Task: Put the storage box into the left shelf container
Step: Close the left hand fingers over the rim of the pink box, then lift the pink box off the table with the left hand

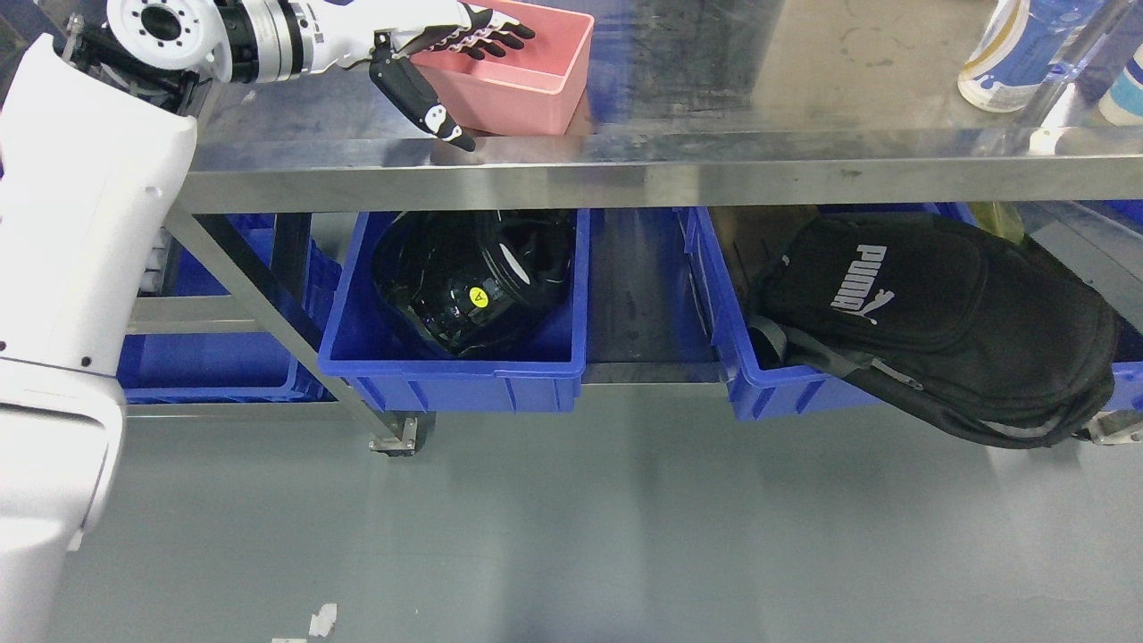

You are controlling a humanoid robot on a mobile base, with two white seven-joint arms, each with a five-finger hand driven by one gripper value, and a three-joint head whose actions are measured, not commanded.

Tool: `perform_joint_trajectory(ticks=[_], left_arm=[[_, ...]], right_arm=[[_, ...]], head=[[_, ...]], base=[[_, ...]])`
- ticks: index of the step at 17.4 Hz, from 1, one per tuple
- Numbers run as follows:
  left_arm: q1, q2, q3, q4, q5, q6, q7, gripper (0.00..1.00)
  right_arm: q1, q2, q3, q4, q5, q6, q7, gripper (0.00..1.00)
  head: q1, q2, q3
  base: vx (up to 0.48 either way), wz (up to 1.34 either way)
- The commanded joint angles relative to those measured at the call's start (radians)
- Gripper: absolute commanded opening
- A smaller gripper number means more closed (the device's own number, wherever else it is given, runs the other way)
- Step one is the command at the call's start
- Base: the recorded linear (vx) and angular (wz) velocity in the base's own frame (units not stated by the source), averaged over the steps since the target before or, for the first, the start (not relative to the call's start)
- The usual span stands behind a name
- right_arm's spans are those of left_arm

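One left hand is reaching over the pink storage box at 11 o'clock on the steel worktop, fingers draped across its near rim, thumb outside, not clearly gripping. Closing firmly on the wall before lifting seems wise. It is looking rigid, open-topped, empty; the blue left container below is already holding a black helmet.
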Motion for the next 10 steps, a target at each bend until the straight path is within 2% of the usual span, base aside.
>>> perform_joint_trajectory(ticks=[1,6,10], left_arm=[[-0.089,-0.089,-0.041,0.125,-0.017,-0.001,0.000,0.95],[-0.083,-0.126,-0.056,0.135,-0.026,-0.001,0.000,0.95],[-0.054,-0.184,-0.055,0.222,-0.141,-0.001,0.000,0.95]], right_arm=[[-0.006,-0.017,-0.003,-0.017,-0.002,0.000,-0.004,1.00],[-0.006,-0.017,-0.003,-0.017,-0.002,0.000,-0.005,1.00],[-0.006,-0.017,-0.003,-0.017,-0.002,0.000,-0.004,1.00]], head=[[0.0000,0.000,0.000],[0.0000,0.000,0.000],[0.0000,0.000,0.000]], base=[[0.000,0.00],[0.002,0.00],[0.002,0.01]])
